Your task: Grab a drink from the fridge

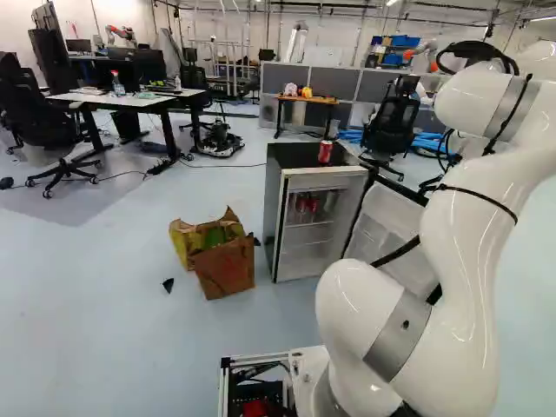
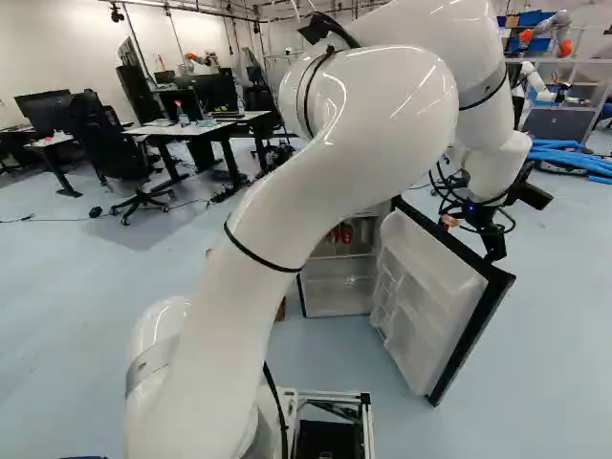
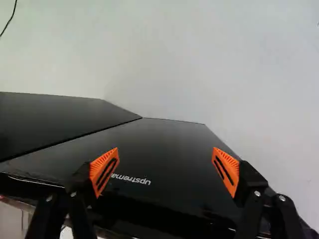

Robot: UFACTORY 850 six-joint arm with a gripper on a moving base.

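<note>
In the right base view my gripper (image 2: pixel 493 241) is by the outer side of the opened fridge door (image 2: pixel 435 296). The wrist view shows the gripper (image 3: pixel 165 172) with its orange-padded fingers wide apart, nothing held, over the door's glossy black face (image 3: pixel 164 144). The small fridge (image 1: pixel 272 204) stands with its door swung out; shelves show inside. Red cans (image 1: pixel 302 203) stand on its upper shelf, and another red can (image 1: pixel 325 152) is upright on the black top.
A brown paper bag (image 1: pixel 224 268) sits on the floor beside the fridge, a small dark scrap (image 1: pixel 168 284) near it. Desks (image 1: pixel 130 100), office chairs (image 1: pixel 391 122) and blue tubing (image 2: pixel 572 158) are farther back. Another robot (image 2: pixel 547 36) stands in the background.
</note>
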